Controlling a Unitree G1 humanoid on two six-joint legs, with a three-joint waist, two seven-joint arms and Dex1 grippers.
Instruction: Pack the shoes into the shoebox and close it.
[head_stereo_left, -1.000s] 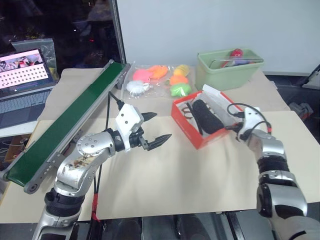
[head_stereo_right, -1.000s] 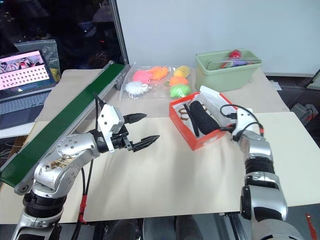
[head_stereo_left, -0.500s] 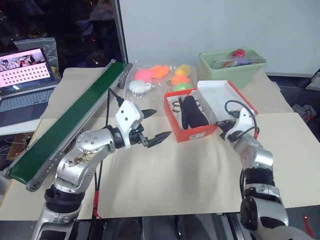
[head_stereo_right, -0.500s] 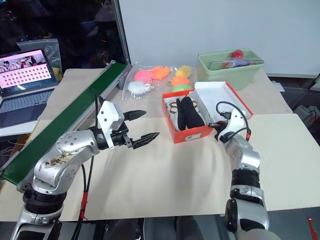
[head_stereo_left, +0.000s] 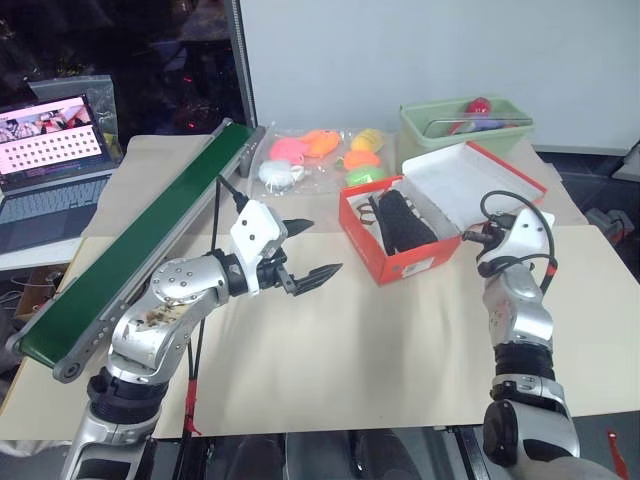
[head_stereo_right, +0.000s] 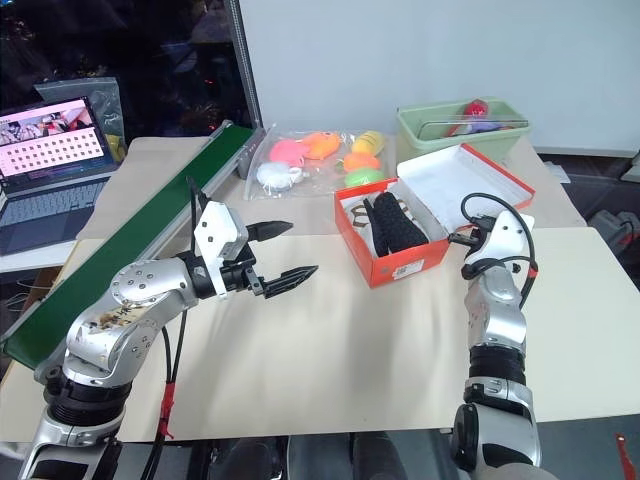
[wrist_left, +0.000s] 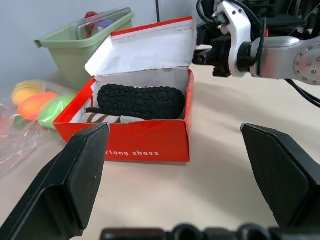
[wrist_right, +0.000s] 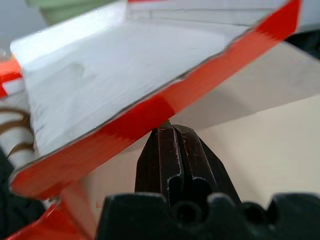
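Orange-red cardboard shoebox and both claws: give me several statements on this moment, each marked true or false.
1. The orange-red cardboard shoebox has its hinged flap lid raised. True.
2. A shoe lies black sole up inside the box. True.
3. The left claw is shut on a shoe. False: its fingers stand open and hold nothing.
4. The right claw, shut, sits under the lid's edge. True.
5. The pale green plastic bin stands in front of the box, nearer the robot. False: it stands behind it.

Pale wall (head_stereo_left: 420, 50) — beige table (head_stereo_left: 380, 350)
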